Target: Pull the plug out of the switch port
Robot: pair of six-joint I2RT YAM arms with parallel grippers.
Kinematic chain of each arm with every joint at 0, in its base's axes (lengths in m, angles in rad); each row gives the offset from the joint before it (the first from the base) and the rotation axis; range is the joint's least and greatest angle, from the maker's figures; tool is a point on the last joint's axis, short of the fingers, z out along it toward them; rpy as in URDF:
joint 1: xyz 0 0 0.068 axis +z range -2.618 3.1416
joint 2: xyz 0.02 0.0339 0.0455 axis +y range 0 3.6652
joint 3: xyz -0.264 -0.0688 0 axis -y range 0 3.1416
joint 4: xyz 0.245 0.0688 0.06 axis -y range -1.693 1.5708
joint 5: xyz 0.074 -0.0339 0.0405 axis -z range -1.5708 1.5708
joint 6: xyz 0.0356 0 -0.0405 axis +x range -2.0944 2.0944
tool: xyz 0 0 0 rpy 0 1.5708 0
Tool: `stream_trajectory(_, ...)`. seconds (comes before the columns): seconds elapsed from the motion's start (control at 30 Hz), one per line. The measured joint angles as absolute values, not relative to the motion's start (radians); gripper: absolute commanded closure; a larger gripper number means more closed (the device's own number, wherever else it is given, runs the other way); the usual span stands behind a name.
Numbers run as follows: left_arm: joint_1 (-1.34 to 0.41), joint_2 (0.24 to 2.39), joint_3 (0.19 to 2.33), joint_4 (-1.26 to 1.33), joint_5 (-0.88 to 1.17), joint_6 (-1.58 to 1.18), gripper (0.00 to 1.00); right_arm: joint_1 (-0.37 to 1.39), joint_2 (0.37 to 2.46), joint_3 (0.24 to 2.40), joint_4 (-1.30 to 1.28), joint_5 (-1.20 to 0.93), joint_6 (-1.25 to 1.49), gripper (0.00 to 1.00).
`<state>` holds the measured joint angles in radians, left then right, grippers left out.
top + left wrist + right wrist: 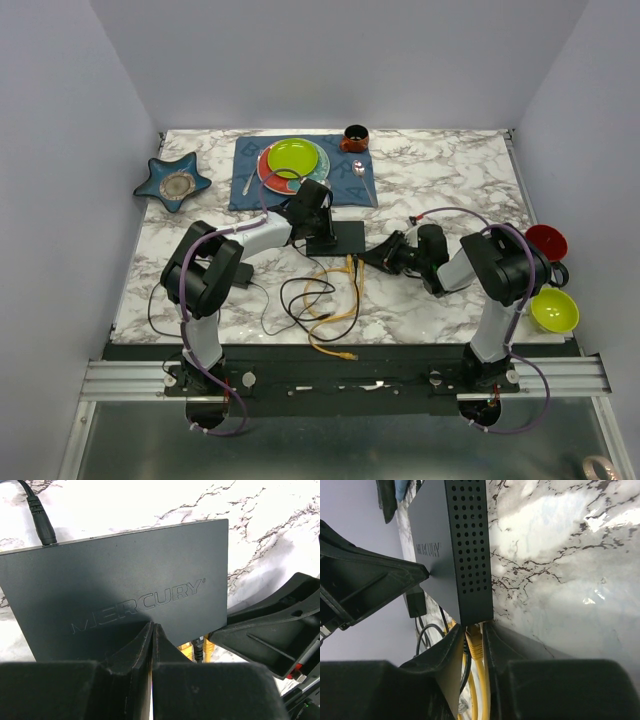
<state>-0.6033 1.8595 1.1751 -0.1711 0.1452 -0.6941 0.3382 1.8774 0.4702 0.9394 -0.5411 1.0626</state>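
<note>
one switch (340, 238), flat, mid-table (450, 180), port edge facing arms. yellow plug (474, 647) in near-right port, right gripper (474, 631) jaws clamped on it. left gripper (152, 629) jaws together, tips pressing switch top. bare marble right of switch; blue cloth (248, 190) just behind; yellow cable (338, 318), black cords (290, 300) looped in front.

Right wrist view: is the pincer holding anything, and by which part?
The right pincer looks closed on the yellow plug, gripping its body just outside the switch port. Whether the grip is firm cannot be told.
</note>
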Motion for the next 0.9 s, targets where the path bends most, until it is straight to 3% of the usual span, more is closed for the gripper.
stream_trajectory(0.17,-0.603,1.860,1.174,-0.168,0.146,-0.697,0.89,0.338,1.877,0.474,0.927,-0.541,1.057,0.83)
stream_trajectory(0.33,-0.603,1.860,1.170,-0.160,0.148,-0.701,0.89,0.338,1.877,0.474,0.926,-0.549,1.051,0.99)
stream_trajectory(0.9,-0.701,1.830,1.046,-0.023,0.264,-0.785,0.89,0.336,1.877,0.474,0.926,-0.554,1.028,0.99)
